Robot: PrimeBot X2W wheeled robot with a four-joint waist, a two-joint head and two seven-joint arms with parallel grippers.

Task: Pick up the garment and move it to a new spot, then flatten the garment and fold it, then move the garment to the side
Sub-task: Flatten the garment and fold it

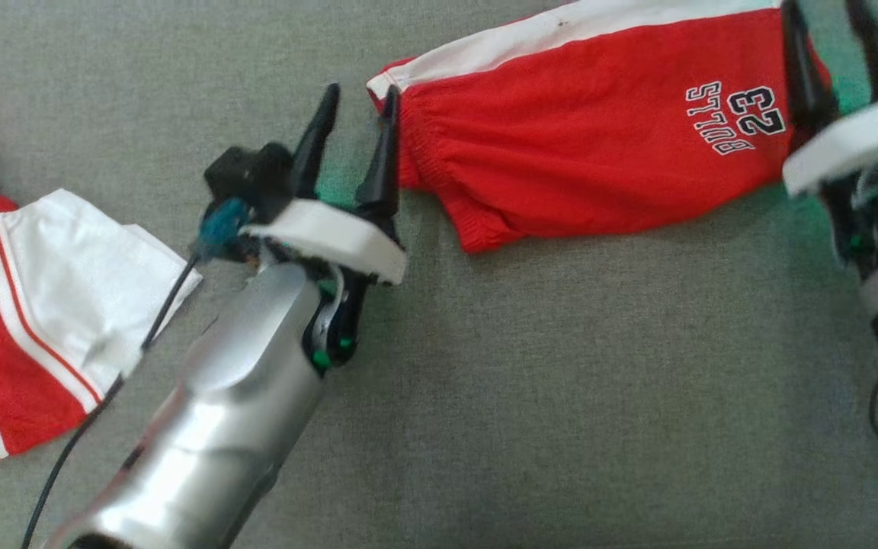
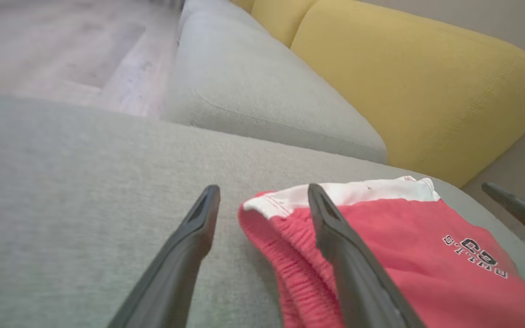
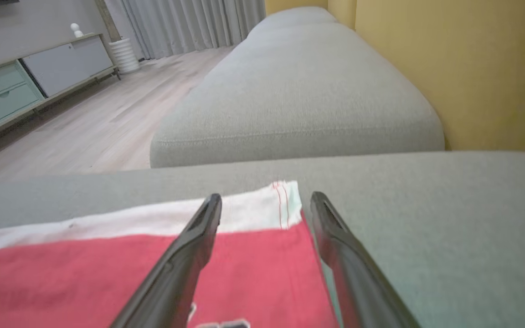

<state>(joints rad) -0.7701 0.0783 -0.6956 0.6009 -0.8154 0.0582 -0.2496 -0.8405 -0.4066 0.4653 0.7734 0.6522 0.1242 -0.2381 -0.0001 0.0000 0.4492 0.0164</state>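
Observation:
The garment (image 1: 35,305), a red jersey with a white sleeve and red-and-white striped trim, lies crumpled at the left edge of the head view, apart from both grippers. A second red piece (image 1: 599,130), folded, has a white edge band and "BULLS 23" print. It lies at the top centre. My left gripper (image 1: 361,95) is open at its elastic left end (image 2: 285,237), one finger (image 2: 335,237) over the cloth and the other over the cushion. My right gripper (image 1: 828,30) is open at its other end (image 3: 84,264), straddling the white corner (image 3: 266,198). Neither holds anything.
Everything rests on a grey sofa cushion (image 1: 561,381). A yellow backrest (image 2: 404,68) rises behind it, and another grey seat (image 3: 299,91) adjoins. Wooden floor (image 3: 84,127) and a low cabinet (image 3: 25,77) lie beyond. A black cable (image 1: 81,435) trails from my left arm.

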